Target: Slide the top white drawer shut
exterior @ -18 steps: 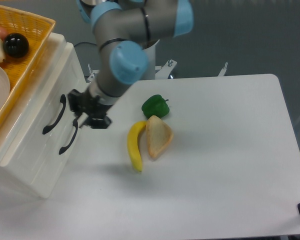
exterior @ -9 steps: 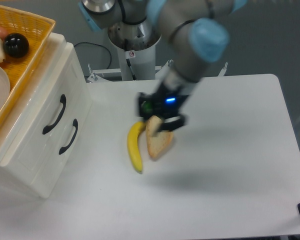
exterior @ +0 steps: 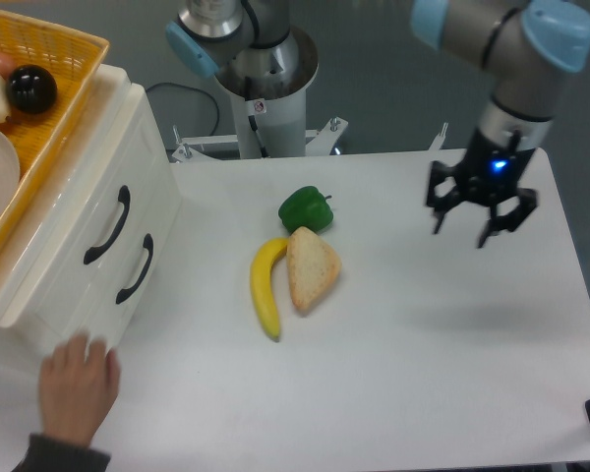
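At the bottom left corner, a human hand [exterior: 76,386] in a dark sleeve, fingers resting against the lower front corner of the small white cabinet [exterior: 39,324]. Just above it, two fronts with curved black handles: the lower drawer front [exterior: 136,269] nearer the table surface, and the top white drawer [exterior: 108,225] above it, sitting flush with the cabinet face and level with its neighbour (no gap showing along its edges). Out on the white table [exterior: 423,374], near the middle, a yellow banana [exterior: 265,291] touching a wedge of bread [exterior: 311,268], with a green bell pepper [exterior: 305,208] just behind both. Over to the right side of the table, well apart from the cabinet, the gripper [exterior: 478,205], hanging above the surface with its two black fingers spread and nothing between them, a blue light glowing on the wrist. On top of the cabinet, a yellow wicker basket [exterior: 64,69] holding a black ball [exterior: 30,88] and pale round items. Farthest back, the grey arm base [exterior: 259,84] with blue joint caps.
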`<action>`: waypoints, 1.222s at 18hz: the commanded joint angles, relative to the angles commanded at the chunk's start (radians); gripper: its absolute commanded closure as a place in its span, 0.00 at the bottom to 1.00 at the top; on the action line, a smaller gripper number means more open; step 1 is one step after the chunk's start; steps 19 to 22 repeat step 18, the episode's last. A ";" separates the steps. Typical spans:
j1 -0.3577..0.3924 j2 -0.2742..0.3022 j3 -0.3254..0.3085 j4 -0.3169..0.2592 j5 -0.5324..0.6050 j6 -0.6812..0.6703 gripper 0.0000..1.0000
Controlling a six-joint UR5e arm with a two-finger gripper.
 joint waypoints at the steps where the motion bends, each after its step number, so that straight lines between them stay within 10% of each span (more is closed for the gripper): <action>1: 0.000 -0.011 0.000 0.003 0.058 0.025 0.00; 5: -0.005 -0.060 -0.018 0.018 0.236 0.132 0.00; 22: -0.009 -0.149 0.023 0.065 0.234 0.298 0.00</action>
